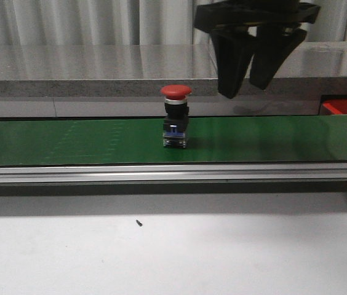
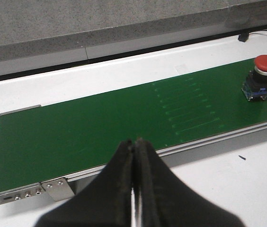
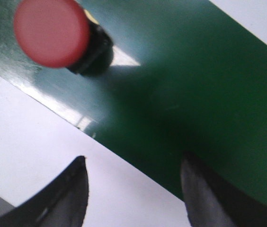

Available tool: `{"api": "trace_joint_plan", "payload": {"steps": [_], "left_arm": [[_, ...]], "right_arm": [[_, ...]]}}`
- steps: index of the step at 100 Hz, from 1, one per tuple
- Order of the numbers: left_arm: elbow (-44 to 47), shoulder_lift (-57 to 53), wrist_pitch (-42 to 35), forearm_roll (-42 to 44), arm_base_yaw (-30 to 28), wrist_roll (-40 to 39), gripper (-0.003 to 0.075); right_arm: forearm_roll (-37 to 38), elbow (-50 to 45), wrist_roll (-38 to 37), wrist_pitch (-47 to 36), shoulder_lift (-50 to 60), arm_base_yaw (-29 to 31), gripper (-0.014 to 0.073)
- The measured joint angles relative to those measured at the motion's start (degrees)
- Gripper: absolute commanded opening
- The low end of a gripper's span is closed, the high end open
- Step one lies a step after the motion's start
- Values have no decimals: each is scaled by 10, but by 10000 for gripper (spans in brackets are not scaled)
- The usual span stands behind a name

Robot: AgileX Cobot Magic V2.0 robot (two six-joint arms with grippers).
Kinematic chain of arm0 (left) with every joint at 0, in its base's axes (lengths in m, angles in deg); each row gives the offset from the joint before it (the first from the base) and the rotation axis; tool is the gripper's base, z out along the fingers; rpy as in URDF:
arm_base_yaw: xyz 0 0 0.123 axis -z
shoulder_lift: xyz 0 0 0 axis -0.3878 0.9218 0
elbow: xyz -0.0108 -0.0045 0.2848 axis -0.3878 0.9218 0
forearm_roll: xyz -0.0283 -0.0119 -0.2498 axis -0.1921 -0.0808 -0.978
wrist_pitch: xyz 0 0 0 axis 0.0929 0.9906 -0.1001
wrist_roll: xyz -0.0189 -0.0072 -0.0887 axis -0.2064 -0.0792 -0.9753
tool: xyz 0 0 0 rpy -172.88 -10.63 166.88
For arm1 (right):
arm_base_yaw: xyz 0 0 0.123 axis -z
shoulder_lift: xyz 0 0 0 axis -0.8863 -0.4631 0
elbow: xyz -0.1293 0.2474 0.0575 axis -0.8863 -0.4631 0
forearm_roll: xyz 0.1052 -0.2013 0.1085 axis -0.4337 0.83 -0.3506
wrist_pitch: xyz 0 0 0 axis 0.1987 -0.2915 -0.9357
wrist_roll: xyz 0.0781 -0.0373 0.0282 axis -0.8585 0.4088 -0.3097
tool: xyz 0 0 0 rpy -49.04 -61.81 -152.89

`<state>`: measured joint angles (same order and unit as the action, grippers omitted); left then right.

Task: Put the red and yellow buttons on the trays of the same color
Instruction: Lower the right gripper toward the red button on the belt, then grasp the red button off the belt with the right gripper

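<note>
Front view: the red button (image 1: 176, 117) stands upright on the green belt (image 1: 69, 141), near the belt's mid-length, its red cap on top of a black body. The right end effector (image 1: 251, 77) hangs above and to the right of it, fingers spread and empty, not yet over the button. The red tray (image 1: 346, 107) shows only as a corner at the far right edge of the surface, behind the belt. No yellow tray or yellow button is visible here.

Left wrist view: the left end effector (image 2: 134, 161) is clenched with nothing between its fingers, over the near rail at the belt's left end. The button sits well apart from it, toward the belt's other end, so this arm looks idle for the step.

Right wrist view: the button's cap (image 3: 51, 32) lies off to one side of the spread fingers (image 3: 67, 189), which straddle the belt's edge rather than the button.

To grasp well, I judge the right end effector should first centre over the button, then descend and close on the black body below the cap, keeping it upright. If the belt is running, the approach should lead the button.
</note>
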<state>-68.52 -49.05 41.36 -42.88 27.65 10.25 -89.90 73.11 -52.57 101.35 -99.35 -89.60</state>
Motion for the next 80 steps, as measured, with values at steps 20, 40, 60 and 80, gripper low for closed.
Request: {"api": "trace_joint_plan", "payload": {"steps": [20,40,60,80], "left_arm": [[0,0,0,0,0,0,-19],[0,0,0,0,0,0,-19],[0,0,0,0,0,0,-19],[0,0,0,0,0,0,-19]], "right_arm": [[-14,37,7,-11,-45,-10,438],[-31,41,7,-55,-72,-10,438],[-35,41,9,-89,-87,-10,345],[-35,42,12,-100,-87,-10,113]]}}
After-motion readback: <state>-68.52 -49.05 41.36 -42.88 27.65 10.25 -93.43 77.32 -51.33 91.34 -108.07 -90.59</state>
